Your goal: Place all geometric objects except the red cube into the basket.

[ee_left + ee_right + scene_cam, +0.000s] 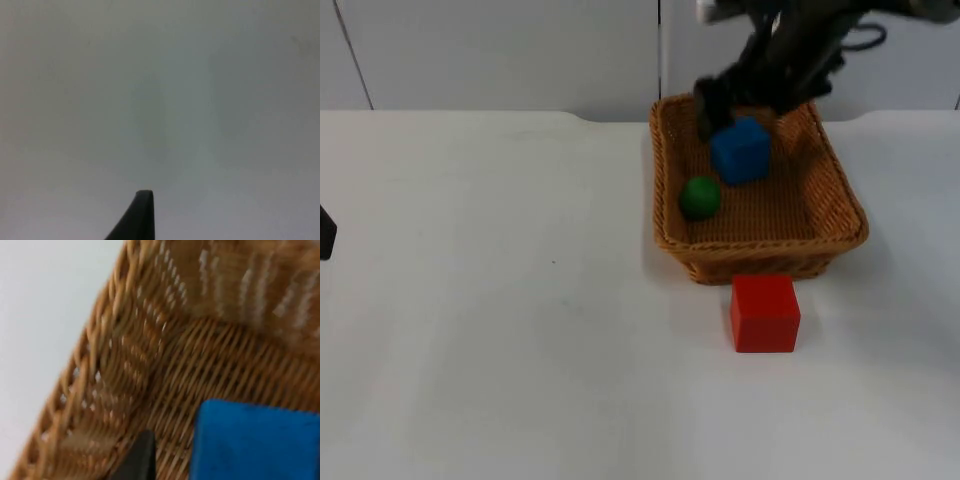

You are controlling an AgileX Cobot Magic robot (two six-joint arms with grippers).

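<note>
A brown wicker basket (pixel 835 190) stands right of the table's middle. Inside it lie a green ball (pixel 700 197) and a blue cube (pixel 741 150). In front of the basket, on the table, sits the red cube (pixel 764 313). My right gripper (pixel 738 112) hangs over the basket's back part, directly above the blue cube, open, with one finger (pixel 706 105) left of the cube. The right wrist view has the blue cube (pixel 255 442) on the woven basket floor (pixel 200 365), a small gap away from my black fingertip (pixel 142 455). My left gripper (pixel 325 232) waits at the far left edge.
White table top (pixel 500 300) spreads left of and in front of the basket. The grey partition wall (pixel 500 50) closes the back. The left wrist view has bare table (pixel 160 100) beyond a black fingertip (pixel 142 210).
</note>
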